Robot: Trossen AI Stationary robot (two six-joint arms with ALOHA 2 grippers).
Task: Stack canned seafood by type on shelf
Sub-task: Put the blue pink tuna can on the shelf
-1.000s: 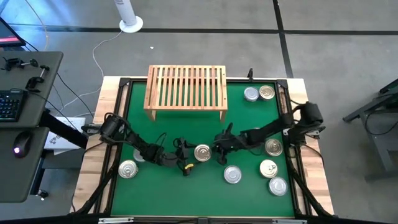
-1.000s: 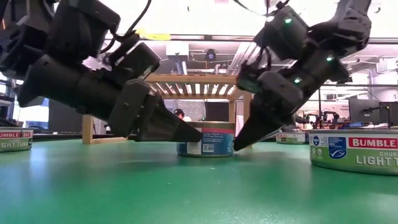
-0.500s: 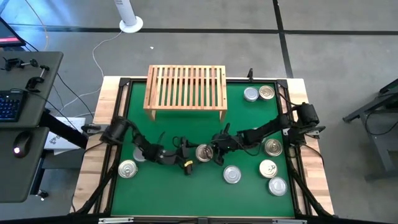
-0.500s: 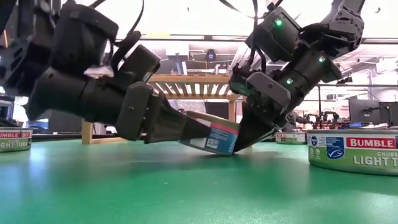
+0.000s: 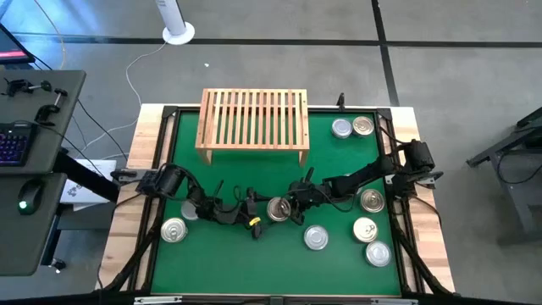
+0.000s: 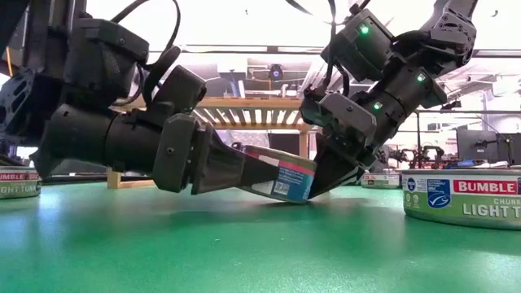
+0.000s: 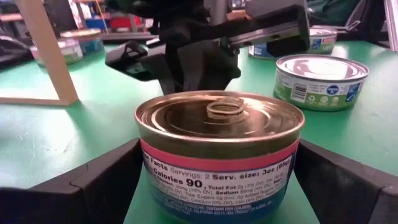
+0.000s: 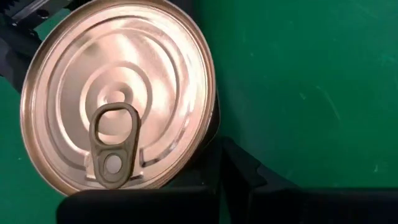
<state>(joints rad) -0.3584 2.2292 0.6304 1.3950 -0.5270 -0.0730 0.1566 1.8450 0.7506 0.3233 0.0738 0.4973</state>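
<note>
So the gold-lidded round tin with a pink-and-blue label [image 6: 281,175] sits tilted mid-table on the green mat [image 5: 254,263], roughly 6 o'clock of the light-wood slatted shelf [image 5: 252,123]. Left claw [image 5: 256,213] is spread wide, fingers flanking the tin. Right claw [image 5: 290,207] is pinched together, tip against the tin's far edge. Other tins [image 5: 367,230] are over at 3 o'clock.

A gold-lidded, pink-labelled tin [image 6: 277,177] sits tilted on the green mat [image 5: 254,258] in front of the empty light-wood shelf [image 5: 252,123]; other tins lie scattered, two [image 5: 352,127] beside the shelf.
</note>
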